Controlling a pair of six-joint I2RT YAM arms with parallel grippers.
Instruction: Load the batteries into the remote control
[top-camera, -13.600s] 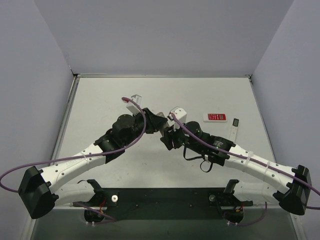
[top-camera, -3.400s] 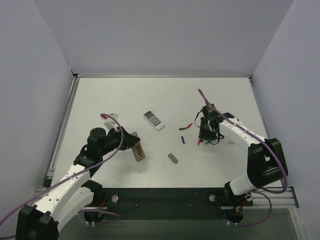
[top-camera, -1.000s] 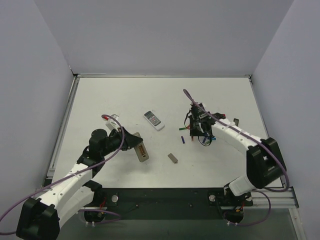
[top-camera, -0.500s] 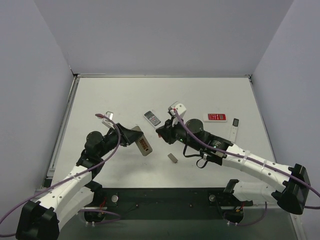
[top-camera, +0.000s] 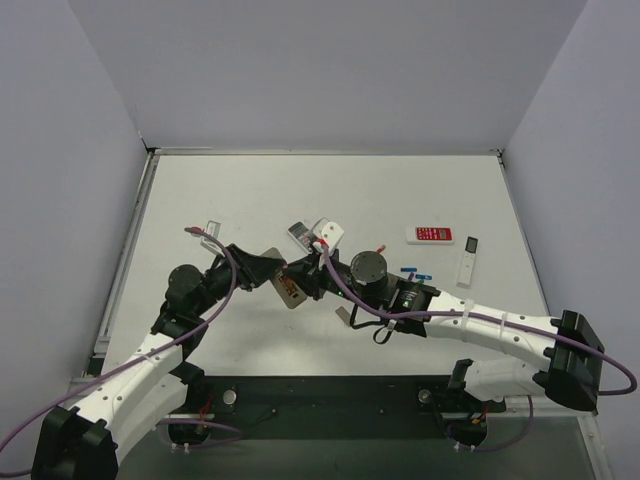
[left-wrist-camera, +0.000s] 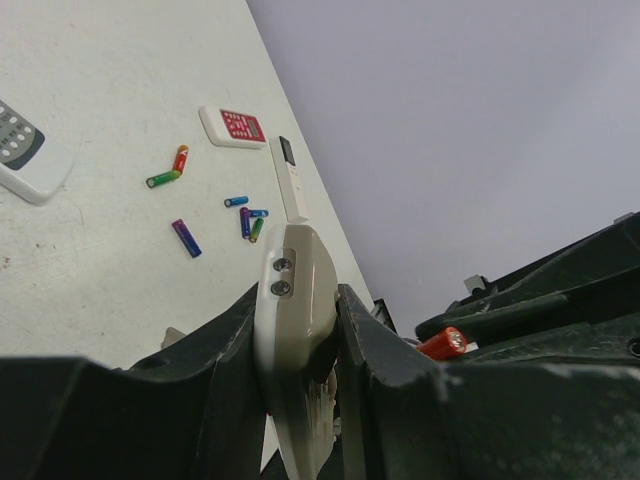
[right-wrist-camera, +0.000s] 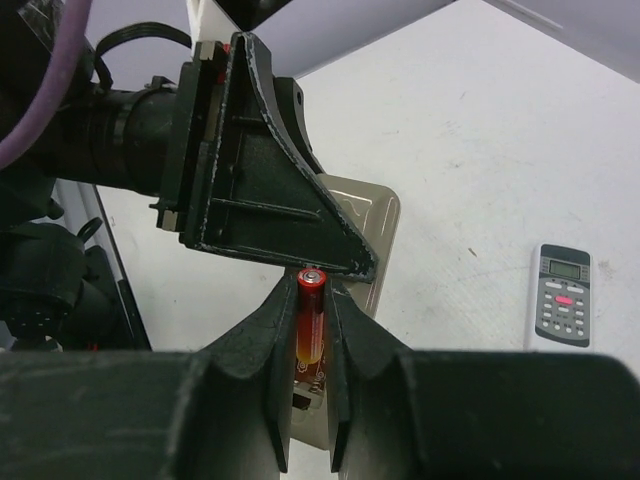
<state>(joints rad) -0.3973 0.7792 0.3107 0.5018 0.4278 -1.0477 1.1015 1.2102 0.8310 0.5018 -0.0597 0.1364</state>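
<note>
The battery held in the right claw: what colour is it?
The battery is red; the right wrist view shows it best.

Tan-grey remote (left-wrist-camera: 295, 290), red-orange battery (right-wrist-camera: 309, 322), white desk (top-camera: 250, 190). Near the red remote (left-wrist-camera: 232, 125): green-red battery (left-wrist-camera: 168, 172), purple-blue battery (left-wrist-camera: 186, 238), blue battery (left-wrist-camera: 236, 201), white remote with dark display (left-wrist-camera: 290, 180). White arms (top-camera: 505, 328), purple cables (top-camera: 234, 275).

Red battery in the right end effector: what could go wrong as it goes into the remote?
1. The red battery in the right end effector has its tip close under a finger of the left end effector, so it may catch there instead of entering the remote control.
2. The remote control is only pinched by its sides above the table, so a push could tilt it or make it slip.
</note>
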